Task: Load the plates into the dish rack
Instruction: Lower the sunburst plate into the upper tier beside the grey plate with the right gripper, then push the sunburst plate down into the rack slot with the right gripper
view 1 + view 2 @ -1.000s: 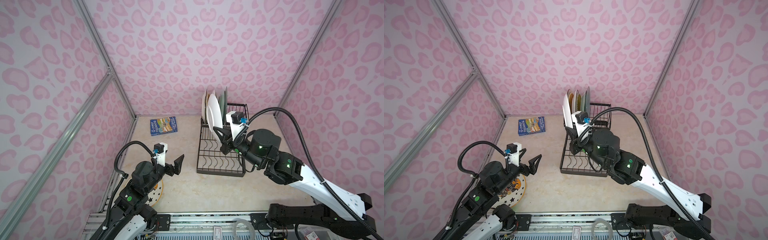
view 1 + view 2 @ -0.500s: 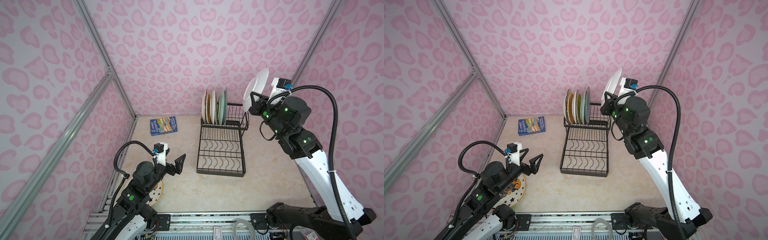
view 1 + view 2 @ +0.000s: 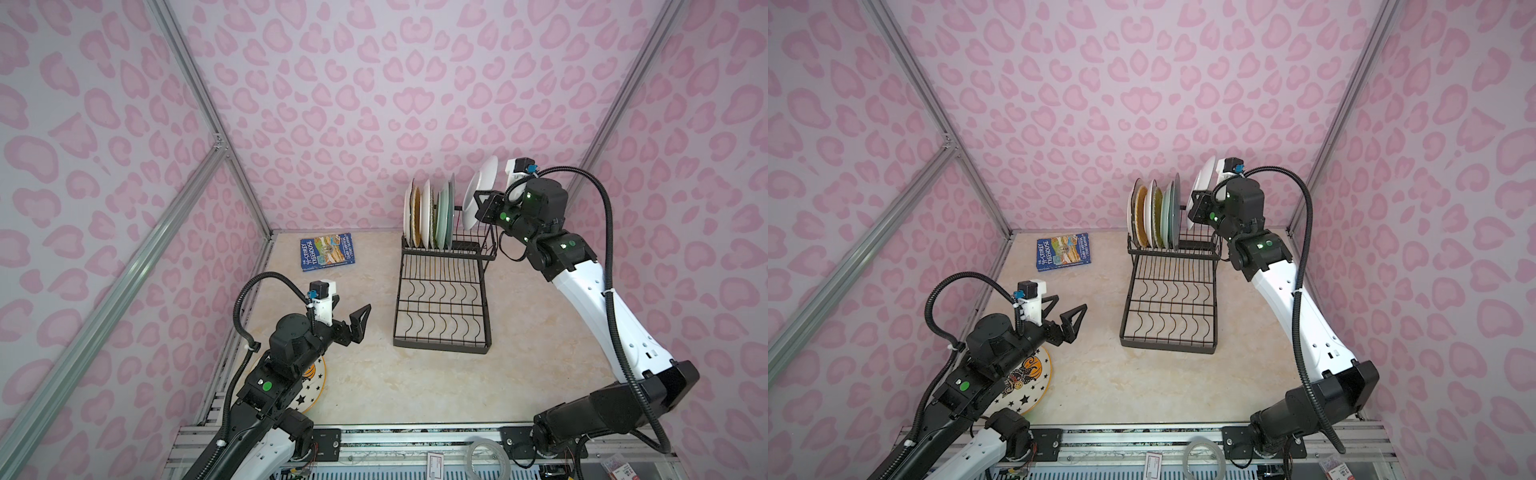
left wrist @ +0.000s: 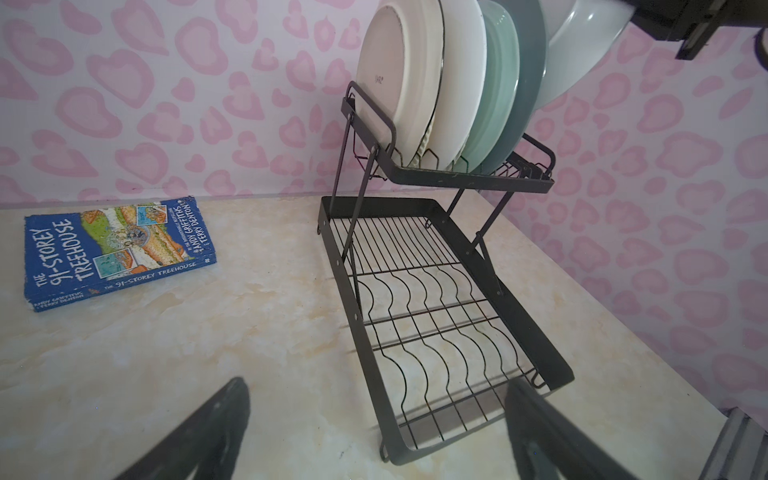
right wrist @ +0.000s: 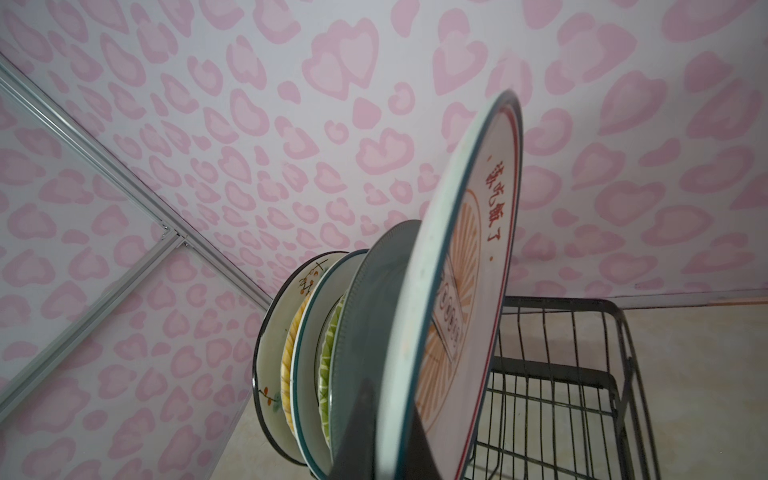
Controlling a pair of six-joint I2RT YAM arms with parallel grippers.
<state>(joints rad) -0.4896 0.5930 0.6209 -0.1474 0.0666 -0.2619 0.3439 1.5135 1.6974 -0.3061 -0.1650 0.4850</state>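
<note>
Taking the far wall as 12 o'clock in both top views, the dish rack [image 3: 441,291] stands on the marble-look table [image 3: 415,386] a little past centre toward 1 o'clock. A row of plates [image 3: 430,216] stands on edge in the left part of its upper basket [image 4: 473,178]: cream, yellow woven, white, green, teal, and a grey-blue one on the right end. The right gripper [image 3: 483,206] is raised at about 1 o'clock, pinched tight on the rim of a white plate [image 3: 481,193]. Its printed face shows red characters and orange rays in the right wrist view [image 5: 469,266]. That plate hangs on edge, tilted, over the basket just to the 3 o'clock side of the grey-blue one. From where I stand I can't tell if it touches the wires. Down at 7 o'clock the left gripper [image 3: 1064,311] hovers above the table with its jaws spread wide and nothing between them, pointing toward the rack. Under that arm lies a flat plate with black stars [image 3: 1025,399], mostly covered. A blue book [image 3: 327,252] rests at 11 o'clock, well apart from the rack.
</note>
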